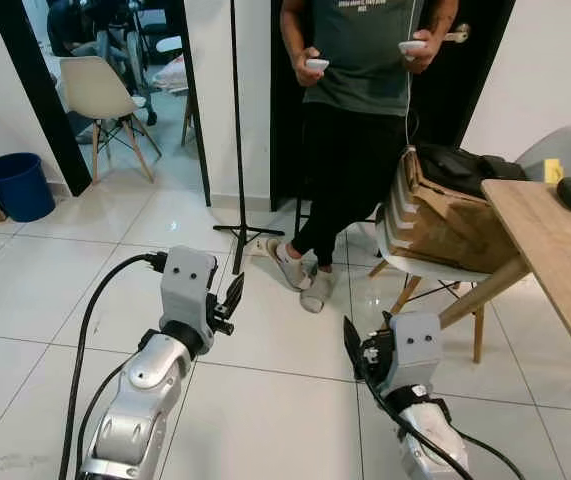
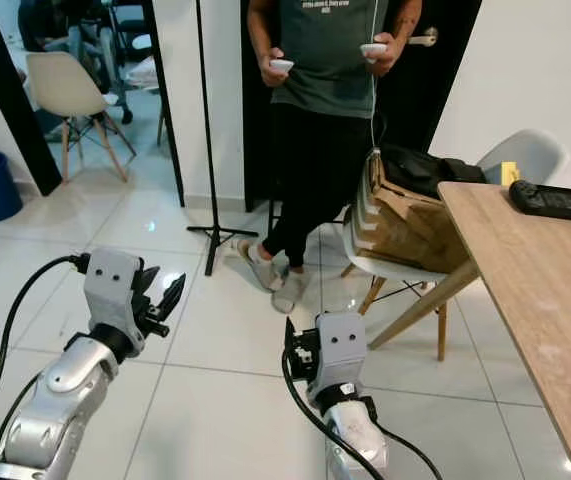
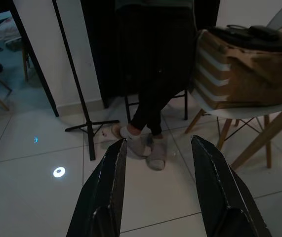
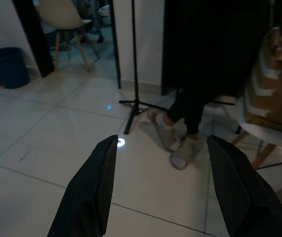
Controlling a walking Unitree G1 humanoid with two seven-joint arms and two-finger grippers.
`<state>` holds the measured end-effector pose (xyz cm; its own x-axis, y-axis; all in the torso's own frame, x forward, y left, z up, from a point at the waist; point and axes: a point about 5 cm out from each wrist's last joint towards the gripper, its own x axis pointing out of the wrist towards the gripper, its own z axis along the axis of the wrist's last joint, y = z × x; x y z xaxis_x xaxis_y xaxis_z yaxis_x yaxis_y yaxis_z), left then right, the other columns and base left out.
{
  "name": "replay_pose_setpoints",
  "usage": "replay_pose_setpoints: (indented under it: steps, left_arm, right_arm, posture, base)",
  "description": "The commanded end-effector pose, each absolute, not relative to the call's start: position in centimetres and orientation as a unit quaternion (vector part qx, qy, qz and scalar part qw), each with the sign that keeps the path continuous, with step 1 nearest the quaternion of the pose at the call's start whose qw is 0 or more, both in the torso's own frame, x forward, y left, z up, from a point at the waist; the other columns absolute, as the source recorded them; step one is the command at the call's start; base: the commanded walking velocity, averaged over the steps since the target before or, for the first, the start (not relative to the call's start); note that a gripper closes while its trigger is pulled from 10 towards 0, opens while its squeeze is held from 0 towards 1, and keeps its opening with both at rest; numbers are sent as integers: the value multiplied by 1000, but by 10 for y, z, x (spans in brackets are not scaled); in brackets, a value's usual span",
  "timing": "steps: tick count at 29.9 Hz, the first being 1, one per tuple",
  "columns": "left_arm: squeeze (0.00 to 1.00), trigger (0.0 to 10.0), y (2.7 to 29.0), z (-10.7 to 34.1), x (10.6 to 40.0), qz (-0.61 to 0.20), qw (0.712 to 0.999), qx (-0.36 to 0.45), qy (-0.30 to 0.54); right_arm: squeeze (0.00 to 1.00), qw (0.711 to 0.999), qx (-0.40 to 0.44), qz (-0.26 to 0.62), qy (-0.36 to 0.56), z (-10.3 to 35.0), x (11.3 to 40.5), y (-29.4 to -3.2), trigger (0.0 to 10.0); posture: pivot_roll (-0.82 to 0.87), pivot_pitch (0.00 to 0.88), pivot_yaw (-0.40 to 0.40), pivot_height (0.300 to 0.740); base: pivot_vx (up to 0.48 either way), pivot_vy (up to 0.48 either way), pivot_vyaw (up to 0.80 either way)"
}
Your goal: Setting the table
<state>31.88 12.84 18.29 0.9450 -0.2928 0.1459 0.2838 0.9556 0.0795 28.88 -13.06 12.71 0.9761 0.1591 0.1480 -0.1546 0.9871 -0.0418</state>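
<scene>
Left eye view: 2 silver arms reach out over a white tiled floor point(image 1: 265, 390), with the left gripper point(image 1: 231, 297) and the right gripper point(image 1: 355, 350) both raised above the tiles and holding nothing. Both wrist views show each gripper's 2 black fingers spread wide apart, with the floor and the person's feet seen between them. The wooden table point(image 1: 565, 250) to be set stands at the robot's right, its edge running toward the camera; a black object point(image 2: 557, 200) lies flat at its far end, too small to identify, and a small yellow item point(image 1: 553, 171) sits just beyond it. Just beside the table, a white chair point(image 1: 435, 268) with wooden legs carries a brown paper bag point(image 1: 445, 215) with a black bag point(image 1: 470, 165) on top. Straight ahead, a person point(image 1: 360, 120) in a grey shirt, black trousers and grey slippers stands in a dark doorway, holding a white controller point(image 1: 316, 64) in each hand. A black tripod stand point(image 1: 237, 150) rises beside the person, on the robot's left. Farther left, a blue bin point(image 1: 17, 185) stands near the wall, and a second white chair point(image 1: 100, 95) stands in the room beyond.
</scene>
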Motion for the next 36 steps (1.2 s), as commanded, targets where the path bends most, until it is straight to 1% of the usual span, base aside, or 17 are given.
replay_pose_setpoints:
  steps: [1, 12, 36]
  left_arm:
    - [0, 10000, 129, 176, 317, -147, 986, 29, -69]
    - [0, 10000, 129, 175, 317, -145, 987, 30, -68]
    - [0, 10000, 128, 175, 317, -146, 986, 29, -68]
  right_arm:
    - [0, 995, -17, 74, -65, 121, 286, -133, 10000]
    - [0, 995, -21, 76, -63, 121, 287, -133, 10000]
    - [0, 995, -21, 77, -62, 120, 286, -133, 10000]
  posture:
    - [50, 60, 89, 740]
    - [49, 57, 88, 740]
    - [47, 63, 91, 740]
  base:
    - [480, 0, 0]
    - [480, 0, 51]
    - [480, 0, 800]
